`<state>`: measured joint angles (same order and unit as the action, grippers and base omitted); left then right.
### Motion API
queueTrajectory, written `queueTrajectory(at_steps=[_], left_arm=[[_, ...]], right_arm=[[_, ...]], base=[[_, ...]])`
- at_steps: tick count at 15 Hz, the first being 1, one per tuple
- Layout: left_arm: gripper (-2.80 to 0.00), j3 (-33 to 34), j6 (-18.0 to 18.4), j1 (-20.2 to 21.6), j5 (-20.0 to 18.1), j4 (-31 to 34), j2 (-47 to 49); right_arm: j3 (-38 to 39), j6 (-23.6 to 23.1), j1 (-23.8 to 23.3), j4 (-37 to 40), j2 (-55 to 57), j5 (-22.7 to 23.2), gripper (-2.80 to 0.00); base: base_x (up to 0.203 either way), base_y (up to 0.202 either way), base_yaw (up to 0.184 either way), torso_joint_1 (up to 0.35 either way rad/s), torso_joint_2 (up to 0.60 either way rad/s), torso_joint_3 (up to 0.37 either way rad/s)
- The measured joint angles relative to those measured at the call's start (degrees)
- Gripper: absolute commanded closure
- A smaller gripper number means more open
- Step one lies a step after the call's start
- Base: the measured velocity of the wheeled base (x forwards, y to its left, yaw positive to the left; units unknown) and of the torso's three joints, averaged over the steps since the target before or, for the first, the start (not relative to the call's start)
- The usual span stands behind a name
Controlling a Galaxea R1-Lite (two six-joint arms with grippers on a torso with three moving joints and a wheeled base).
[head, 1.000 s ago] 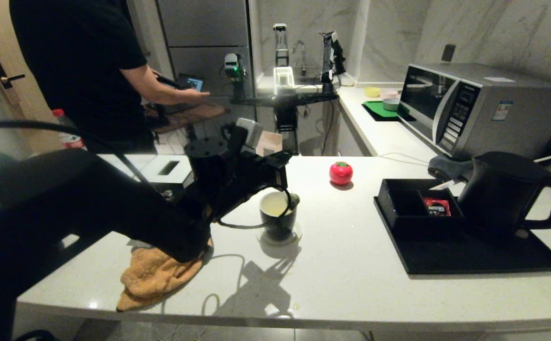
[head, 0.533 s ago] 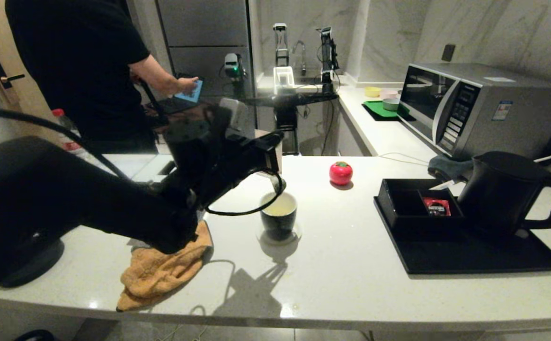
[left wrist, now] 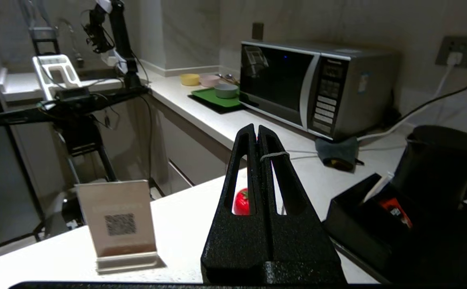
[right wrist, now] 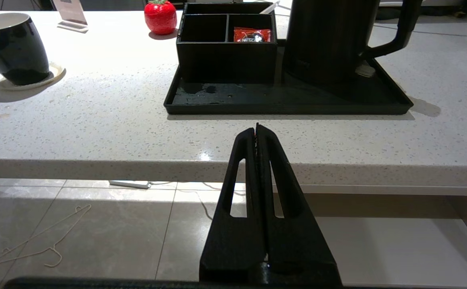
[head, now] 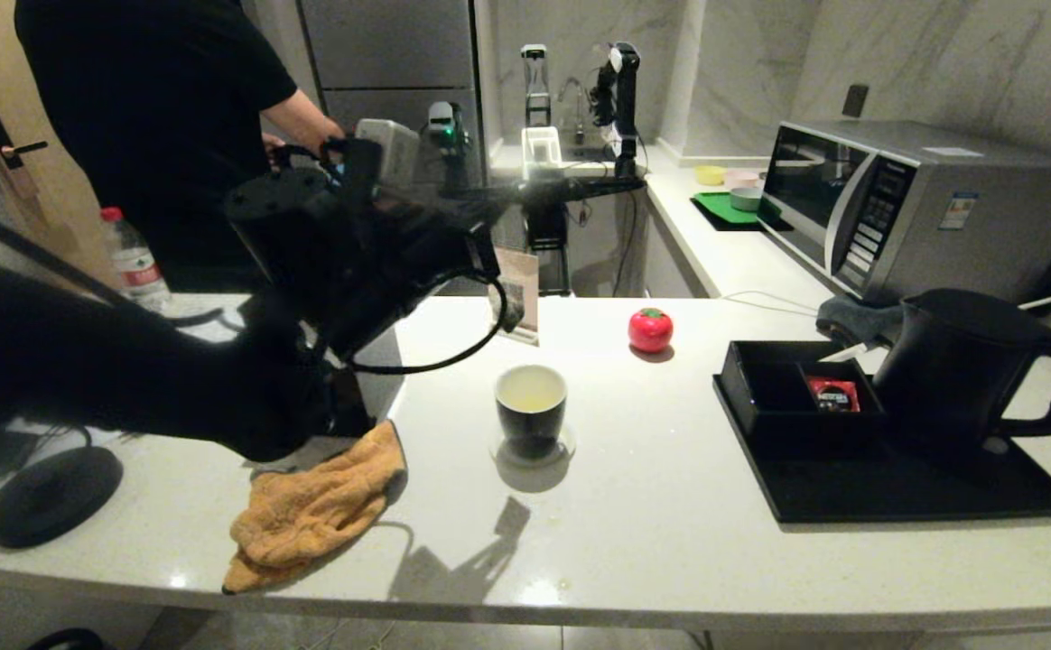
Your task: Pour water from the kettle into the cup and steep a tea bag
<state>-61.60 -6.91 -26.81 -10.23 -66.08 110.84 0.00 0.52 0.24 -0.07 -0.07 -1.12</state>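
Note:
The black cup (head: 531, 420) stands on a coaster mid-counter, with pale yellowish water (head: 530, 390) in it. My left gripper (head: 509, 316) hangs above and behind-left of the cup, apart from it. In the left wrist view this gripper (left wrist: 256, 127) is shut, and a thin pale string (left wrist: 275, 154) comes out between the fingers and loops over one of them. The tea bag itself hangs below the gripper, in front of the QR card in the head view. The black kettle (head: 959, 370) sits on the black tray (head: 905, 492) at the right. My right gripper (right wrist: 256, 126) is shut on nothing, below the counter's front edge.
A black organiser (head: 787, 397) holds a red sachet (head: 832, 394). A red tomato figure (head: 650, 329) and a QR card (head: 518, 293) stand behind the cup. An orange cloth (head: 309, 510) and a black disc (head: 51, 496) lie left. A person (head: 155, 126) stands back left.
My left gripper has lifted from the cup's rim and swung up and back to the left. The cup's mouth is now uncovered. The person's arm has shifted.

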Motion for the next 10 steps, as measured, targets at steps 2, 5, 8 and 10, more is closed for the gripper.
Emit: queueTrajectory(at_steps=[2,5,8,10], left_arm=[[0.0,0.0,0.0,1.5,0.0,2.8,-2.4],[0.0,0.0,0.0,5.8,-0.1,8.4,-6.4],[0.0,-0.2,0.0,11.3,-0.1,9.2,-9.0],[0.0,-0.2,0.0,15.0,-0.1,9.2,-10.0]], right_arm=[[0.0,0.0,0.0,0.0,0.0,0.0,0.0],[0.0,0.0,0.0,0.0,0.0,0.0,0.0],[0.0,0.0,0.0,0.0,0.0,0.0,0.0],[0.0,0.0,0.0,0.0,0.0,0.0,0.0]], base=[[0.0,0.0,0.0,0.0,0.0,0.0],[0.0,0.0,0.0,0.0,0.0,0.0],[0.0,0.0,0.0,0.0,0.0,0.0],[0.0,0.0,0.0,0.0,0.0,0.0]])
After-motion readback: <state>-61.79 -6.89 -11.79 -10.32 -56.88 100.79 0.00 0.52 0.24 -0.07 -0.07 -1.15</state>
